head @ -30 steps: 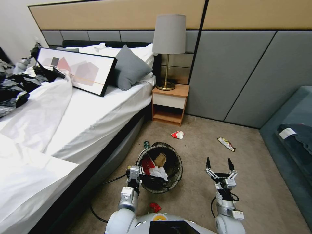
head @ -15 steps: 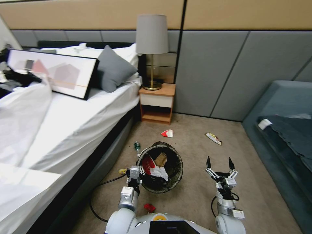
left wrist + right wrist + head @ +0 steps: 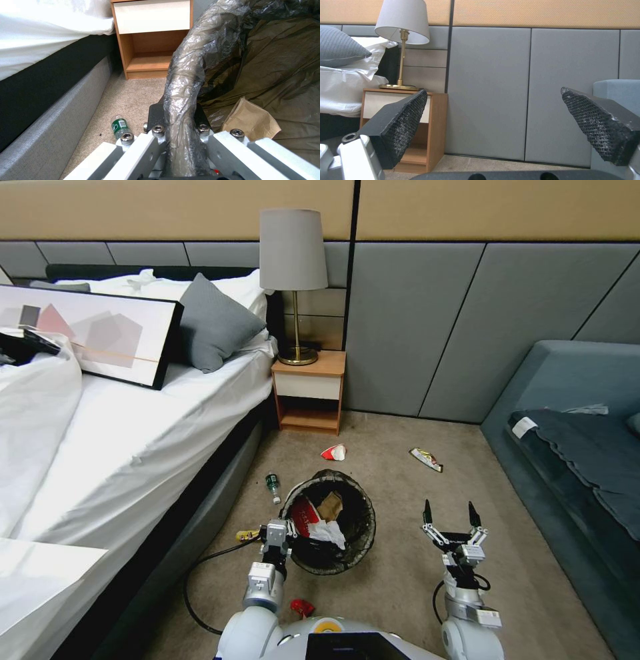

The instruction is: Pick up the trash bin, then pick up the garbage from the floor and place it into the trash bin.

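Litter pickup is the step in hand, I'd say: the trash bin (image 3: 328,531) is already off the floor, with the left gripper (image 3: 275,534) clamped on its bag-wrapped rim (image 3: 183,82) at the robot's left front. Inside I count three pieces: a red-and-white wrapper (image 3: 305,515), a white tissue wad (image 3: 327,534) and a tan paper piece (image 3: 329,507). The right gripper (image 3: 448,515) hangs spread wide and empty beside the bin. On the floor I count five pieces left: a red scrap (image 3: 302,607) just by the base, a yellow wrapper (image 3: 247,536) near the bed, a small green bottle (image 3: 272,487), then a red-and-white wrapper (image 3: 334,452) and a snack wrapper (image 3: 426,459) well beyond, toward the nightstand (image 3: 309,393). Next move probably calls for lowering the free gripper over one piece while keeping the bin level
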Controlling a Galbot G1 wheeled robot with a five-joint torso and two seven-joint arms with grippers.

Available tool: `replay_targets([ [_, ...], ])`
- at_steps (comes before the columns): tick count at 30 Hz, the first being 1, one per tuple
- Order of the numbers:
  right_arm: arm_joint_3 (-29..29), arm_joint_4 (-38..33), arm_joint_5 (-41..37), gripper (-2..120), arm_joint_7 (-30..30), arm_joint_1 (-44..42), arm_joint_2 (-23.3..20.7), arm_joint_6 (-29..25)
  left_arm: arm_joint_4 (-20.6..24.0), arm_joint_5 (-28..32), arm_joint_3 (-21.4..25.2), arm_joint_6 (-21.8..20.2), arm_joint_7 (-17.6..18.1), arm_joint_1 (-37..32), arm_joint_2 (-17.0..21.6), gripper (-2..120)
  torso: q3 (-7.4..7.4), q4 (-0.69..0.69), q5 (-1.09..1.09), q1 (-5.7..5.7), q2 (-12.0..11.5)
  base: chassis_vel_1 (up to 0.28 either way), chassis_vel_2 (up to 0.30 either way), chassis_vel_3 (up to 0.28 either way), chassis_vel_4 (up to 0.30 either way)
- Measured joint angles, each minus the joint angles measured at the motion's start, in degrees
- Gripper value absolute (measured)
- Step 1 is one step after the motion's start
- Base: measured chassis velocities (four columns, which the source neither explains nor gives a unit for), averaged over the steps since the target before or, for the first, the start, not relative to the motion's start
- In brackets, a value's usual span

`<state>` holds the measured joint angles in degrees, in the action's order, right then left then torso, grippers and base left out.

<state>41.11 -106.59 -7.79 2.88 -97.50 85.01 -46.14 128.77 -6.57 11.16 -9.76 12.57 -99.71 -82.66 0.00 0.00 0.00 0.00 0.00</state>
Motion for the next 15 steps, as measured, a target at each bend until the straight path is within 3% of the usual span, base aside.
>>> replay_targets([
  [5,0.0,0.1,0.1,100,0.2,0.0,0.0,-0.1,0.0,-0.2,0.0,0.1,0.0,-0.1,0.0,0,0.0,0.0,0.0,0.0,0.0,-0.007,0.011,0.004,-0.008],
  [15,-0.1,0.4,0.1,100,0.2,0.1,0.0,-0.2,-0.3,-0.4,-0.1,0.2,0.0,0.0,-0.1,0,0.0,0.0,0.0,0.0,0.0,-0.076,0.07,0.086,-0.075],
])
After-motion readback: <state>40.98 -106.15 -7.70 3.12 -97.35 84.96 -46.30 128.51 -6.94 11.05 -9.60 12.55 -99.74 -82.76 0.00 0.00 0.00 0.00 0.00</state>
